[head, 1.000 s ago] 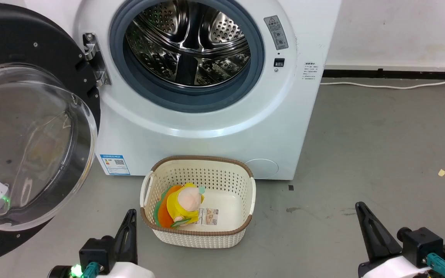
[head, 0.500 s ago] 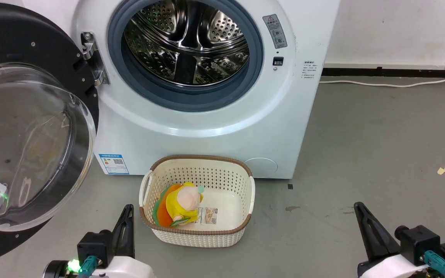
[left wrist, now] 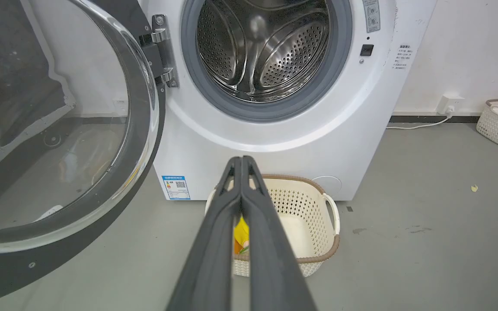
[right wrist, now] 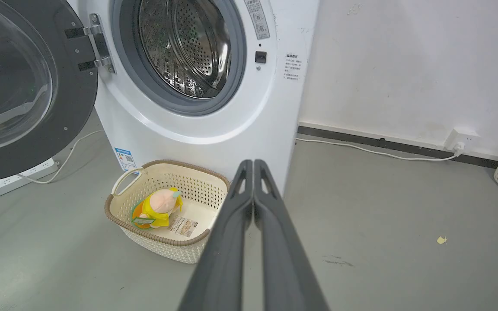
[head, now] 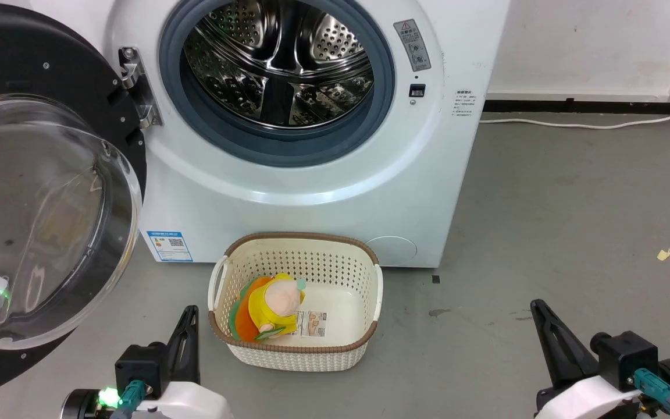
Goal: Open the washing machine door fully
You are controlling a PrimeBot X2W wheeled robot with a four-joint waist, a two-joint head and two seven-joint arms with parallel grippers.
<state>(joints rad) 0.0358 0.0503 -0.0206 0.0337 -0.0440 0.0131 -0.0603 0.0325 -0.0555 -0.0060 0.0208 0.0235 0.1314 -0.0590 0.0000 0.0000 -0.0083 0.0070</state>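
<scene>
The washing machine door (head: pixel 44 198) hangs swung wide from its hinge on the left of the washing machine (head: pixel 323 192), leaving the drum exposed. In front of the machine, the left gripper (left wrist: pixel 241 160) and the right gripper (right wrist: pixel 253 163) are both clenched, fingers pressed together, grasping and touching nothing. A basket (head: pixel 294 349) holding a plush toy (head: pixel 274 302) sits just before the machine.

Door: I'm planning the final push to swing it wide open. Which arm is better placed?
Left, probably. The door hangs swung out on the robot's left, and the left gripper, shut, sits near its lower rim. The right gripper is far off, beyond the basket.
</scene>
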